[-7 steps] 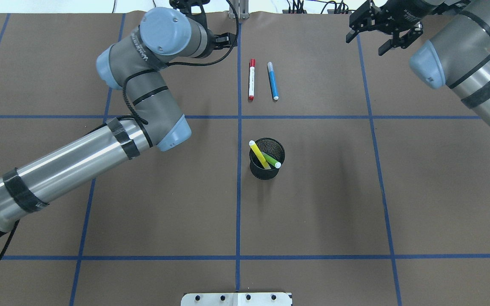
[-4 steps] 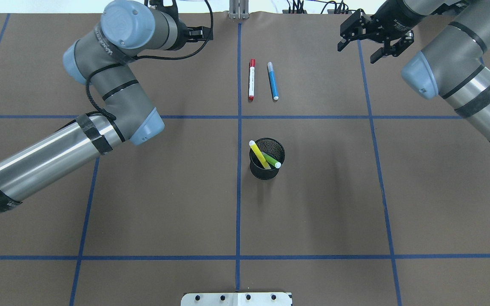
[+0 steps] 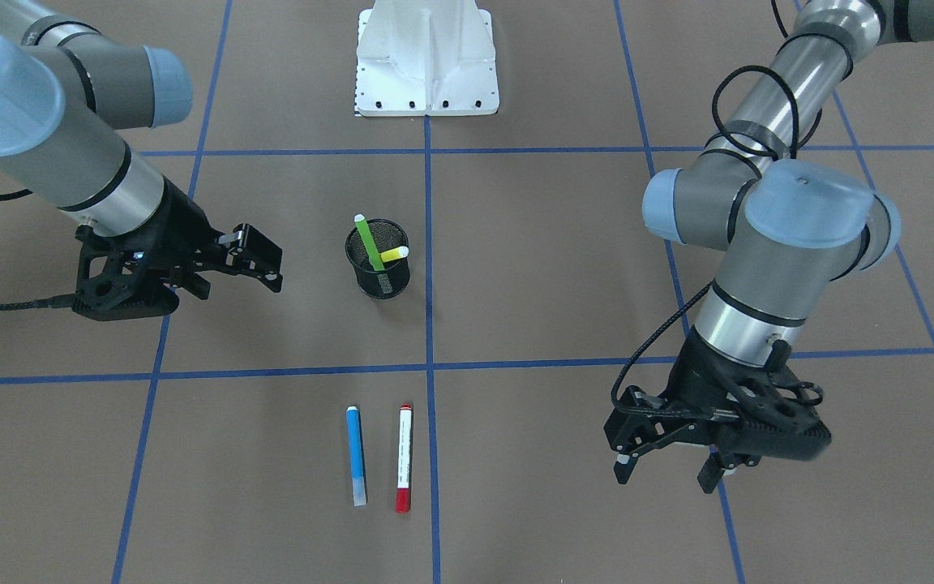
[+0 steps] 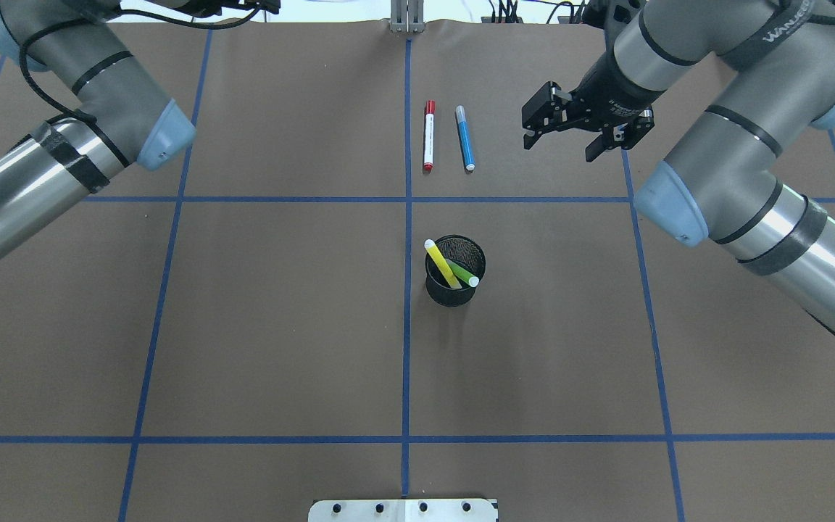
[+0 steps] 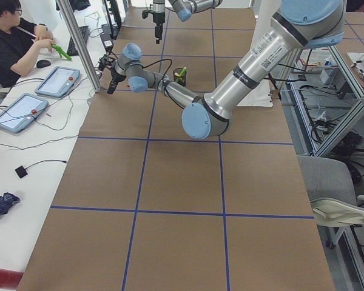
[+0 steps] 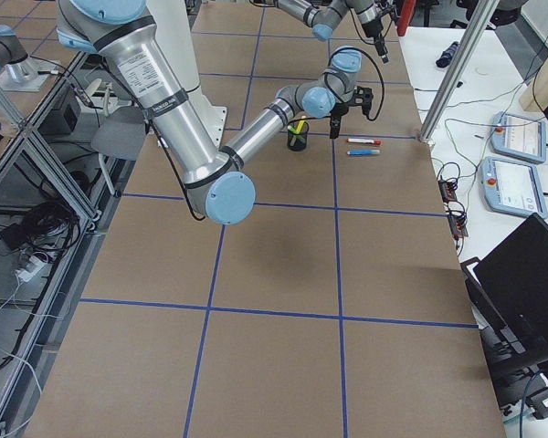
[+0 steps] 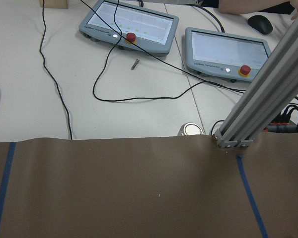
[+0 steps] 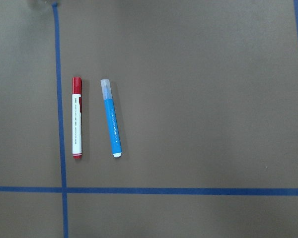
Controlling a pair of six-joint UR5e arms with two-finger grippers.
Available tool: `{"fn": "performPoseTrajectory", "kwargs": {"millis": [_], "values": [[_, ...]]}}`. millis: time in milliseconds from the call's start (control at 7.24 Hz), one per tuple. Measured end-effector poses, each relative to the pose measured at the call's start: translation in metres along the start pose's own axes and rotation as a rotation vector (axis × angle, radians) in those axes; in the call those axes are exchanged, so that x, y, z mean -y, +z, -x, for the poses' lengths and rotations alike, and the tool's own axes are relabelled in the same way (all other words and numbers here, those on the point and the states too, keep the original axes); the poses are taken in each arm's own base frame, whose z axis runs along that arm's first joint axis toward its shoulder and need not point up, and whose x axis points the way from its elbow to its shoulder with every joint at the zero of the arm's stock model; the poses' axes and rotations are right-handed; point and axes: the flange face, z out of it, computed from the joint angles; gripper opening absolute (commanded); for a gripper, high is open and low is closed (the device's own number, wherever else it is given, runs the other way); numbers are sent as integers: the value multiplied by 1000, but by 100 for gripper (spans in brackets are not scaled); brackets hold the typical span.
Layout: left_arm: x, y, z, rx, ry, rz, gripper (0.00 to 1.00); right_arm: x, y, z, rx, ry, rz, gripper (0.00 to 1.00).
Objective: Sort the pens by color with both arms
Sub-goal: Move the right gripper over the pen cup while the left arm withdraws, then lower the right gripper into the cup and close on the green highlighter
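A white-barrelled pen with a red cap and a blue pen lie side by side on the brown table, at its far middle. The right wrist view looks down on both, the red pen and the blue pen. A yellow pen and a green pen stand tilted in the black mesh cup at the centre. My right gripper hovers open and empty just right of the blue pen. My left gripper is open and empty near the far left edge.
The white pedestal base sits at the robot's side of the table. An aluminium post stands at the far edge, with control pendants and cables beyond it. A person sits at the side desk.
The right gripper has moved left and nearer, closing on the mesh cup, still open. The left arm has swung away to the far left edge. The pens have not moved.
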Motion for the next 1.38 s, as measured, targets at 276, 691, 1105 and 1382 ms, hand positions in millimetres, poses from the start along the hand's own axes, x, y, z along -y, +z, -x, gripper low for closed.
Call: {"fn": "performPoseTrajectory", "kwargs": {"millis": [276, 691, 1105, 1382], "values": [[-10, 2, 30, -4, 1, 0, 100, -31, 25, 38, -31, -24, 77, 100], [-24, 6, 50, -16, 11, 20, 100, -71, 75, 96, -128, -59, 189, 99], [-29, 8, 55, -15, 11, 32, 100, -92, 127, 126, -266, -171, 227, 94], [-29, 9, 56, -13, 11, 32, 100, -97, 136, 125, -277, -199, 242, 76]]}}
